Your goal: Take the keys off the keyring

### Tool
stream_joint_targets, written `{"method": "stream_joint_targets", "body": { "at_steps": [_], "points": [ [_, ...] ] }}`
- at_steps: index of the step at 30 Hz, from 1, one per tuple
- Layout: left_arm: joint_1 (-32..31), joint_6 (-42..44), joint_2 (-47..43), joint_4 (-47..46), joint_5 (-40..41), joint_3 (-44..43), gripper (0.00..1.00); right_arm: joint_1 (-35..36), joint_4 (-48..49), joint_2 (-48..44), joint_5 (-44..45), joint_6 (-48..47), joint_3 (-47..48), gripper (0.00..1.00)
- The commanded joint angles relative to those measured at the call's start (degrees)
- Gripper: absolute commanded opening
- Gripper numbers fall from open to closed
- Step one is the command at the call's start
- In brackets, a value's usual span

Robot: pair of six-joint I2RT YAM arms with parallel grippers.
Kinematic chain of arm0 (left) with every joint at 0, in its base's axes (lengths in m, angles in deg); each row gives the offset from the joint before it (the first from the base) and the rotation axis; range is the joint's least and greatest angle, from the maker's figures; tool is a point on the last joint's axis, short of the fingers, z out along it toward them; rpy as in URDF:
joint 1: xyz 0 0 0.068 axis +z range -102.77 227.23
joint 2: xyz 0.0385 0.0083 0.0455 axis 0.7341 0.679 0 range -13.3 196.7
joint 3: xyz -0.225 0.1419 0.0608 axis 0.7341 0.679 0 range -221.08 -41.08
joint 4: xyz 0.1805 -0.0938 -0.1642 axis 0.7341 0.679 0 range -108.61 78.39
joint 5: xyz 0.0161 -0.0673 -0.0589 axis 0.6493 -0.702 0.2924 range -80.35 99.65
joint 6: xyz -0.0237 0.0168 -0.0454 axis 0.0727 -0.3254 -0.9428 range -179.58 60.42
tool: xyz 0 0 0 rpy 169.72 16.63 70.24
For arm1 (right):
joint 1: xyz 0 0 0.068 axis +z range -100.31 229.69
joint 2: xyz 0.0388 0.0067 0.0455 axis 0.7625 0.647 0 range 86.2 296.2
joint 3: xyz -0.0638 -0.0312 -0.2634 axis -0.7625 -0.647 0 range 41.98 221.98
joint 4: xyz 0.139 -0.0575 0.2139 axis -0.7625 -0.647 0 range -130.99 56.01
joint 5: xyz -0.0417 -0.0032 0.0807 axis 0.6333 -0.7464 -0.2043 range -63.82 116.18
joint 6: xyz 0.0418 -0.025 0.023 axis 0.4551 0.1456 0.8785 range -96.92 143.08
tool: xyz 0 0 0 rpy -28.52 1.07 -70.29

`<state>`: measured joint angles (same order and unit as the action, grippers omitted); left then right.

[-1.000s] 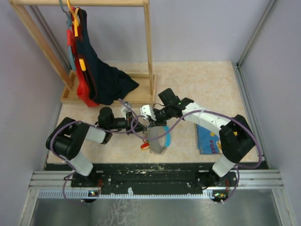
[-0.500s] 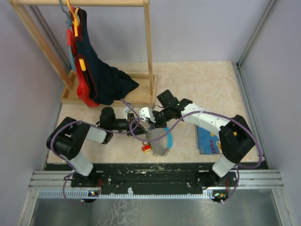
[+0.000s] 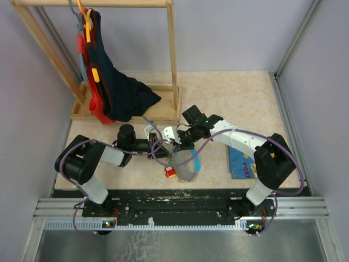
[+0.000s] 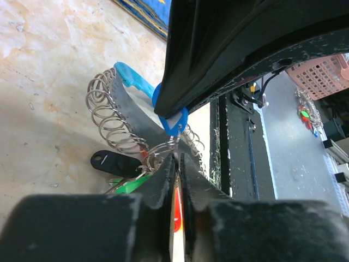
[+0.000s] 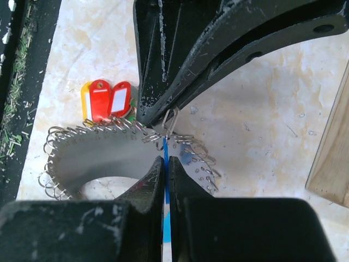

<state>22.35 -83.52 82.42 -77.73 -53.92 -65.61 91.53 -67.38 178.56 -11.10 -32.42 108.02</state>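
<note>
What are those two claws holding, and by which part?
The right gripper pinches the blue key by the edge of its head. The left gripper seems to pinch the keyring by one small wire ring.

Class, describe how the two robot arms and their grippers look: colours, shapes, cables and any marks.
Both the left arm and the right arm have chunky black joints joined by white links, with a purple cable looping along each. The left gripper and the right gripper each have two tapering black fingers, scuffed with pale specks.
</note>
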Motion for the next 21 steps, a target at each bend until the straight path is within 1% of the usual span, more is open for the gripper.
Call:
{"method": "stream_joint_targets", "body": {
  "at_steps": [1,2,4,8,13,21],
  "points": [
    [-0.68,3.33,-0.65,5.05,-1.08,-2.15,0.07,0.25,0.69,-2.88,-0.36,-2.16,0.47,0.00],
    [-0.68,3.58,-0.51,5.80,-1.11,-2.51,0.03,0.28,0.76,-2.88,-0.08,-2.22,0.33,0.00],
    [-0.67,4.12,-0.36,7.12,-0.93,-3.00,0.00,0.25,1.22,-2.88,0.95,-2.18,0.01,0.00],
    [-0.72,5.11,-0.76,8.89,-0.60,-3.63,0.00,0.26,2.41,-2.89,2.25,-1.50,-0.38,0.00],
    [-0.72,6.54,-1.99,12.73,-0.38,-4.72,0.00,0.36,3.32,-3.22,0.79,-0.71,-0.59,0.00],
    [-0.77,4.38,-2.38,14.30,-0.62,-5.16,0.00,0.35,5.16,-3.33,0.74,0.34,-1.48,0.00]
  ]
}}
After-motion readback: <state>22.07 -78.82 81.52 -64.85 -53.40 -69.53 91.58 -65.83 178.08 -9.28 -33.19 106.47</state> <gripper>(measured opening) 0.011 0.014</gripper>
